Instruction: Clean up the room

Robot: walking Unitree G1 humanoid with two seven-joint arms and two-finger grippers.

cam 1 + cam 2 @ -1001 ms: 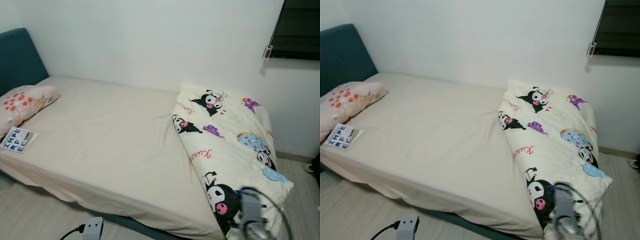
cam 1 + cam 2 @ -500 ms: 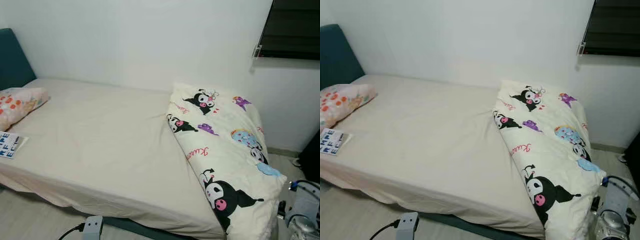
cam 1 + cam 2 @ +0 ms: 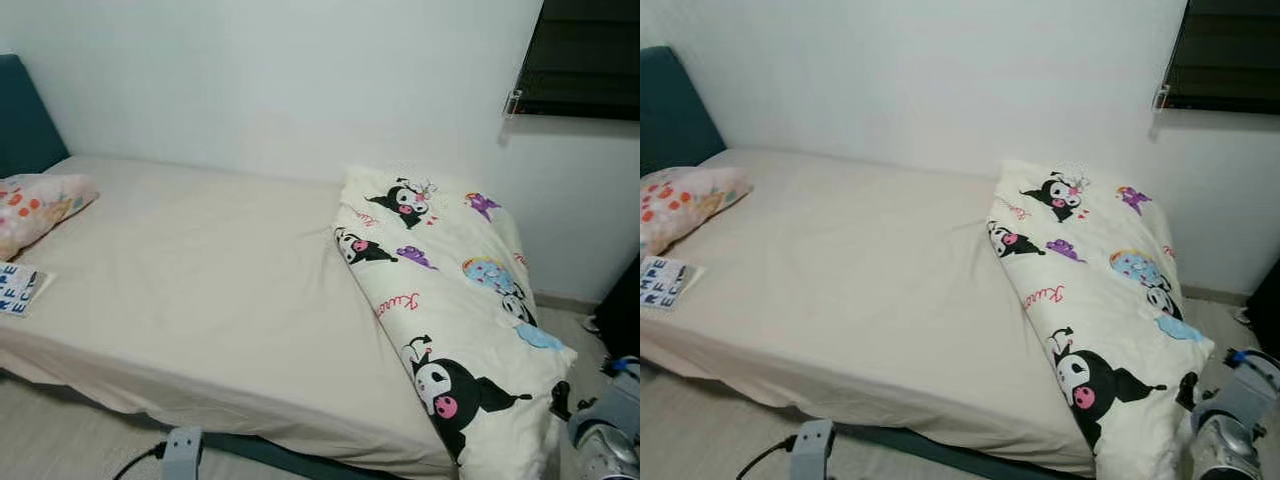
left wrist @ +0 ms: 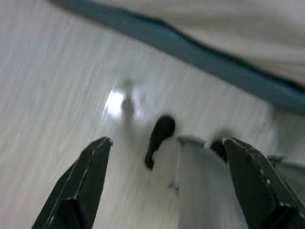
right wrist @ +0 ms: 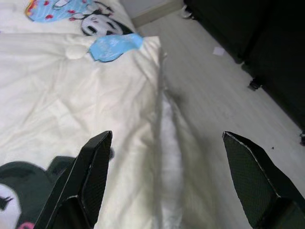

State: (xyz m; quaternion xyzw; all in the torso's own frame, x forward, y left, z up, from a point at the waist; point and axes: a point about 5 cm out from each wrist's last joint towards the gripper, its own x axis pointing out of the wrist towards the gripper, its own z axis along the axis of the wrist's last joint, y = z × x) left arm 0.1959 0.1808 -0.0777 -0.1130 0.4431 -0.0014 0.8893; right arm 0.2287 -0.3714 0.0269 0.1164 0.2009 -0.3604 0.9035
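Cream duvet (image 3: 1095, 320) with cartoon print lies bunched at foot of bed (image 3: 860, 290), long axis running from wall toward me. My right jaws (image 5: 164, 191) released, hovering at its near corner. Left jaws (image 4: 167, 191) released, low over floor (image 4: 57, 95). Right arm nearer.

Folded quilt (image 3: 440, 310) blocks the bed's (image 3: 200, 290) foot (middle lies bare).

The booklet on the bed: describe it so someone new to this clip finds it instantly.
Start at the bed and go to its head end, by the floral pillow. Beside that pillow, at the mattress edge, lies the booklet: small, flat, white, with large dark block letters.
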